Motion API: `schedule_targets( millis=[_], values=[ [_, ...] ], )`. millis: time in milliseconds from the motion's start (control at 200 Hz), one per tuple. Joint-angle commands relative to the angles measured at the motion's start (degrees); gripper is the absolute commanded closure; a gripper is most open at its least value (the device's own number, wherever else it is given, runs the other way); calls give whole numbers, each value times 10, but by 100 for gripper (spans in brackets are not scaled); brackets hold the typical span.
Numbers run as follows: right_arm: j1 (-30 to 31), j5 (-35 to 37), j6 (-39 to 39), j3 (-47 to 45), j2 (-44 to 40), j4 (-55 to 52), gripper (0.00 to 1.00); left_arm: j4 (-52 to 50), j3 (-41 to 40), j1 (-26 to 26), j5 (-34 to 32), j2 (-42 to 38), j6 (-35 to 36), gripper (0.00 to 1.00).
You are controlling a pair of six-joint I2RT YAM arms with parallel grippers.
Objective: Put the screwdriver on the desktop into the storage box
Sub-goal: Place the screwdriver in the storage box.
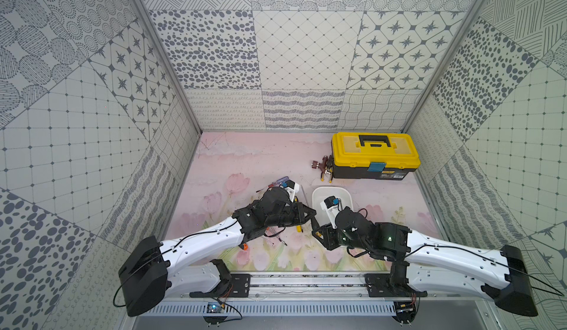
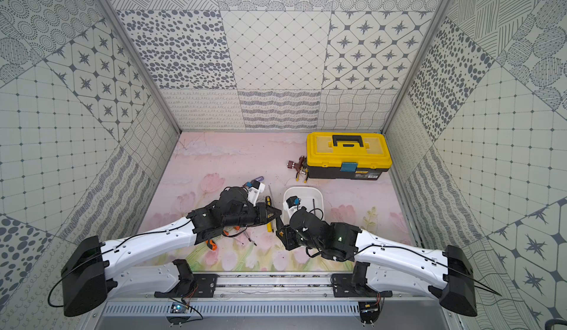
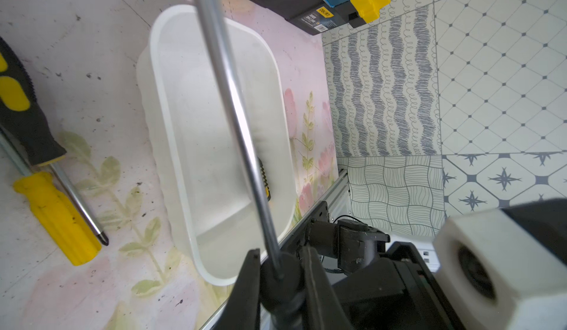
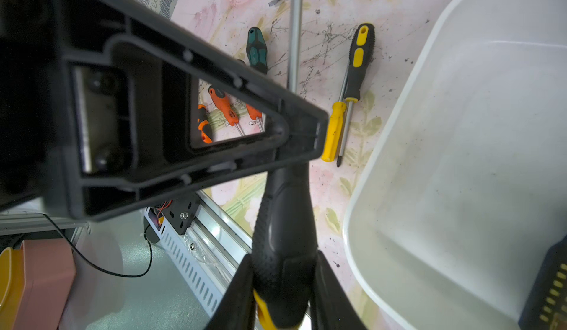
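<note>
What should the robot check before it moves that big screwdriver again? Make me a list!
1. The right claw grips the big screwdriver by its handle: ok.
2. The left claw is closed on the same screwdriver, near the shaft: ok.
3. Screwdriver above the storage box: not ok. In both top views the shaft runs beside the box.
4. Room in the box: ok. Only a black-and-yellow handle shows inside, by one wall.
5. The desktop is cleared: not ok. A yellow screwdriver and others lie there.
</note>
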Motion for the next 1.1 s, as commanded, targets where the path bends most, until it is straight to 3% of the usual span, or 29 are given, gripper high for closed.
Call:
schedule_targets(
  millis=[0, 125, 165, 250, 310, 410, 545, 1096],
  values=[
    [3, 8, -2, 3, -31, 57, 100, -33, -5, 1, -11, 1, 14, 100],
    [0, 5, 6, -6, -55, 63, 100, -9, -20, 2, -10, -12, 5, 100],
    [-5, -2, 11, -12, -66, 66, 85, 1, -25, 2, -10, -19, 4, 100],
    [-29, -36, 30, -36, -92, 86, 39, 28, -40, 3, -5, -36, 2, 100],
    [-62, -98, 47, -64, -110, 121, 29, 55, -53, 4, 5, -52, -2, 100],
    [-114, -212, 84, -124, -133, 219, 27, 99, -72, 6, 23, -74, -8, 100],
    [-125, -268, 101, -156, -145, 290, 25, 200, -113, 11, 63, -107, -27, 100],
    [-125, -318, 117, -177, -122, 365, 47, 358, -177, 14, 89, -171, -45, 100]
  ],
)
